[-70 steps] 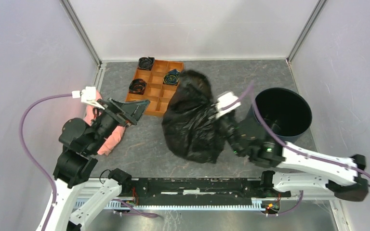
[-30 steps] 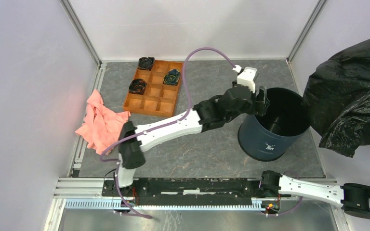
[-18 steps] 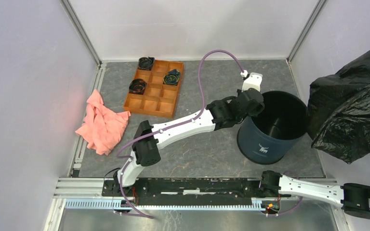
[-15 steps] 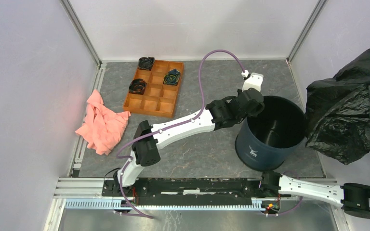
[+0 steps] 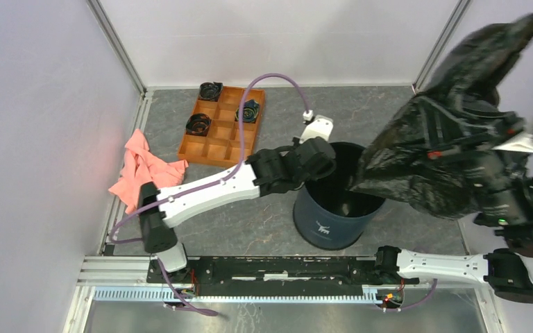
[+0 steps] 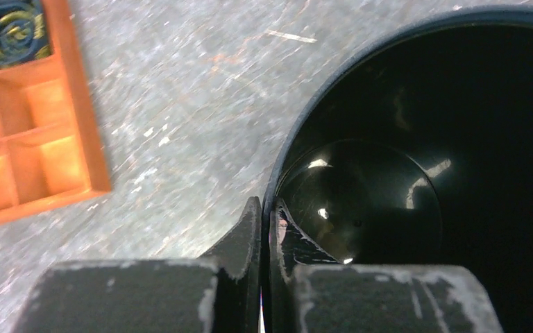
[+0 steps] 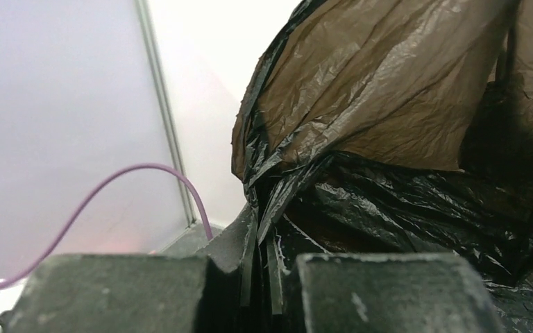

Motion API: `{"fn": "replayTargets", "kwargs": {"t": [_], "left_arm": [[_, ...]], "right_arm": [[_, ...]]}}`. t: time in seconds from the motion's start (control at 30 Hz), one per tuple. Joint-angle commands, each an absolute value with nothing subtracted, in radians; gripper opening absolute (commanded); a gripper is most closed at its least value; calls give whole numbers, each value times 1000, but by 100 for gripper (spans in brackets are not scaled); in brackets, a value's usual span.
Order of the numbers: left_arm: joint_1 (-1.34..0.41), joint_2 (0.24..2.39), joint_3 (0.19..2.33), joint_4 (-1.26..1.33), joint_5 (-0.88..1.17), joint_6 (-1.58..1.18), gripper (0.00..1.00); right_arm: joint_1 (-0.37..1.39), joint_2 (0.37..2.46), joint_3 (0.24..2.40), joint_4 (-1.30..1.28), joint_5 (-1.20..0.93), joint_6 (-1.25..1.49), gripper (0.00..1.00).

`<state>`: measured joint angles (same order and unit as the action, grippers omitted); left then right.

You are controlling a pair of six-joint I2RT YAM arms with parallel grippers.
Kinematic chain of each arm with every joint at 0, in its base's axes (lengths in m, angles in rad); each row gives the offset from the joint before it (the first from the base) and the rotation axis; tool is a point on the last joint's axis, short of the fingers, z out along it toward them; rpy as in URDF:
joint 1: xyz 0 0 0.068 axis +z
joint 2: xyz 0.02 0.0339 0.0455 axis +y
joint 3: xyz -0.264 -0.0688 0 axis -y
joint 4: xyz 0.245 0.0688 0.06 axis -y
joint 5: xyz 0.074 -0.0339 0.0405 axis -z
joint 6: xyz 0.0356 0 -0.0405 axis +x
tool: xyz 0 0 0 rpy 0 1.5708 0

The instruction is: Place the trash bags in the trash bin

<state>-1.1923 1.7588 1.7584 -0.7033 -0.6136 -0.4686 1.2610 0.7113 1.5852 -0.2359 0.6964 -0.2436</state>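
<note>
Over round navy bin (image 5: 326, 225), crinkly glossy bag (image 5: 451, 152)

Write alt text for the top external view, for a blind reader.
The right gripper holds a black trash bag raised over the navy trash bin, whose rim the left gripper pinches. An orange tray with black rolls and a pink cloth lie far left.

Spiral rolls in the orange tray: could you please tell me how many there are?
3, in the orange tray: far-left corner roll, right-column roll, nearer left-column roll. None seems hidden.
</note>
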Motion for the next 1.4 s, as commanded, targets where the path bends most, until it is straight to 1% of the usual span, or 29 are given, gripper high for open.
{"fn": "replayTargets", "kwargs": {"t": [0.0, 0.03, 0.07, 0.17, 0.2, 0.23, 0.37, 0.43, 0.47, 0.5, 0.6, 0.63, 0.67, 0.73, 0.8, 0.87, 1.0, 1.1, 1.17, 1.2, 1.27, 1.3, 1.37], "left_arm": [[-1185, 1581, 1632, -676, -690, -522, 2], [-1184, 1550, 1592, -658, -691, -525, 5], [-1183, 1523, 1542, -629, -687, -525, 11], [-1180, 1462, 1483, -575, -671, -510, 42], [-1180, 1447, 1481, -586, -678, -509, 51], [-1180, 1422, 1485, -599, -684, -510, 58], [-1180, 1300, 1466, -609, -653, -497, 83], [-1180, 1218, 1439, -585, -574, -480, 93], [-1179, 1167, 1412, -549, -507, -464, 95], [-1180, 1114, 1376, -487, -398, -442, 96], [-1180, 975, 1256, -272, -10, -399, 93], [-1180, 939, 1229, -219, 76, -410, 93], [-1180, 910, 1214, -173, 125, -438, 95], [-1179, 879, 1213, -133, 145, -473, 99], [-1180, 887, 1241, -121, 173, -492, 100], [-1180, 943, 1304, -120, 246, -504, 100], [-1181, 1131, 1437, -141, 397, -526, 100], [-1181, 1160, 1487, -157, 389, -493, 100], [-1180, 1130, 1481, -168, 319, -461, 100], [-1180, 1112, 1471, -179, 269, -448, 100], [-1181, 1069, 1445, -205, 148, -437, 100], [-1181, 1047, 1428, -215, 75, -440, 100], [-1180, 1012, 1397, -241, -94, -453, 100]], "right_arm": [[1261, 800, 1586, -163, 598, -232, 9], [1260, 817, 1585, -155, 586, -221, 9], [1261, 836, 1583, -144, 574, -211, 9], [1261, 878, 1578, -117, 543, -184, 9], [1261, 890, 1581, -114, 539, -177, 8], [1261, 902, 1589, -114, 533, -170, 8], [1260, 919, 1593, -95, 470, -107, 8], [1261, 915, 1575, -76, 450, -67, 7], [1261, 911, 1561, -66, 453, -54, 6], [1261, 906, 1547, -55, 464, -49, 6], [1261, 896, 1510, -42, 509, -76, 6], [1261, 894, 1503, -47, 525, -84, 5], [1261, 890, 1498, -55, 540, -88, 5], [1261, 886, 1488, -69, 541, -91, 6], [1261, 878, 1481, -78, 537, -85, 6], [1261, 869, 1476, -70, 521, -81, 6], [1260, 870, 1510, -108, 499, -92, 6], [1262, 861, 1538, -164, 498, -148, 6], [1261, 842, 1515, -186, 542, -228, 6], [1260, 829, 1499, -201, 595, -271, 6], [1260, 801, 1455, -207, 703, -338, 2], [1261, 780, 1421, -186, 741, -373, 1], [1261, 735, 1341, -112, 769, -448, 1]]}}
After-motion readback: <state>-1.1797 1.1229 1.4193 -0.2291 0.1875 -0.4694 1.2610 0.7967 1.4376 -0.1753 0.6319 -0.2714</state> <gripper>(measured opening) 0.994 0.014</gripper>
